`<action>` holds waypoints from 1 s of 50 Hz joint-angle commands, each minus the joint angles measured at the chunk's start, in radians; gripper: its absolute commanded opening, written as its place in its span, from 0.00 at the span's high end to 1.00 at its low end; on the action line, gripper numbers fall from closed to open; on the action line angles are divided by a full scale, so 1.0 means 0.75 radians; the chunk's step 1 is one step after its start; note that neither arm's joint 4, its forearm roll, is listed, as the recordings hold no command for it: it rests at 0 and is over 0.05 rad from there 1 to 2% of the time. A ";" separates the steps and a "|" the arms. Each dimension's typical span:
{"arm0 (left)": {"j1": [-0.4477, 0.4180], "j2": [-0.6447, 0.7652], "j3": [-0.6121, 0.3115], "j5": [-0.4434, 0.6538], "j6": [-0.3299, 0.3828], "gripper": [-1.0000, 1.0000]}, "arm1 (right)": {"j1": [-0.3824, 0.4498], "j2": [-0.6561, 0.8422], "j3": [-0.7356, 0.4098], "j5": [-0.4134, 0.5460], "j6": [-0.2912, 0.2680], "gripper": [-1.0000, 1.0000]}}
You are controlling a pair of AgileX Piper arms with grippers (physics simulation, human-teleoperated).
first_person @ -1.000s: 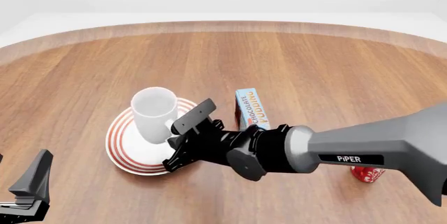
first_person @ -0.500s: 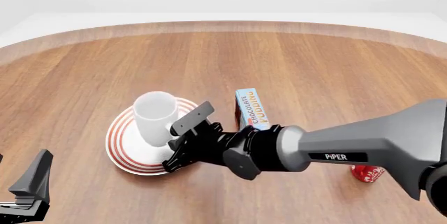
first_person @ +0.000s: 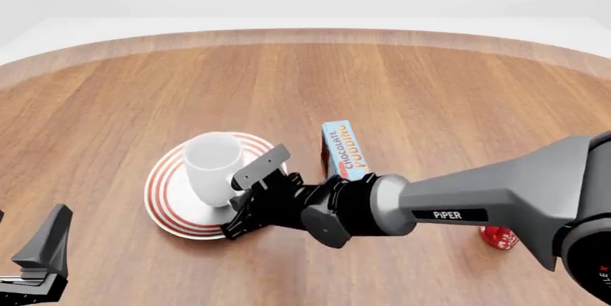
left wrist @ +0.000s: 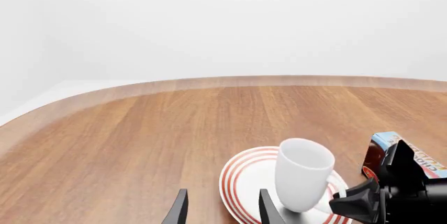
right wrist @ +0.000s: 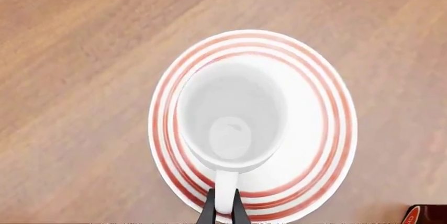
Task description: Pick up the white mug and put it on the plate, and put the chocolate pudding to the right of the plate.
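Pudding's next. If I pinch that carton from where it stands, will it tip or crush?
The pudding stands on a narrow edge, tall for its footprint, so a sideways nudge would probably tip it. It looks like thin card, so likely light and crushable; squeeze gently. The plate sits close beside it.

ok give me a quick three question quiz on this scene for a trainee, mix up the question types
1. True or false: the white mug stands upright on the plate.
2. The right gripper is shut on which part of the mug? A) rim B) handle C) base
3. Fill in: from the front view, the chocolate pudding stands to the ____ of the plate.

Key: 1 true. 2 B; the right wrist view shows the fingers pinching the handle. 3 right. The left gripper is open and holds nothing.
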 commanded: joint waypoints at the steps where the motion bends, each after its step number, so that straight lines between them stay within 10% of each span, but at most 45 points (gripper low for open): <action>1: 0.000 0.000 0.000 0.000 0.000 0.00 | 0.002 0.001 0.003 -0.001 0.012 1.00; 23: 0.000 0.000 0.000 0.000 0.000 0.00 | 0.003 0.017 -0.009 0.015 0.032 1.00; 24: 0.000 0.000 0.000 0.000 0.000 0.00 | 0.003 0.016 -0.008 0.015 0.029 0.00; 50: 0.000 0.000 0.000 0.000 0.000 0.00 | -0.002 -0.019 0.002 0.011 0.038 0.00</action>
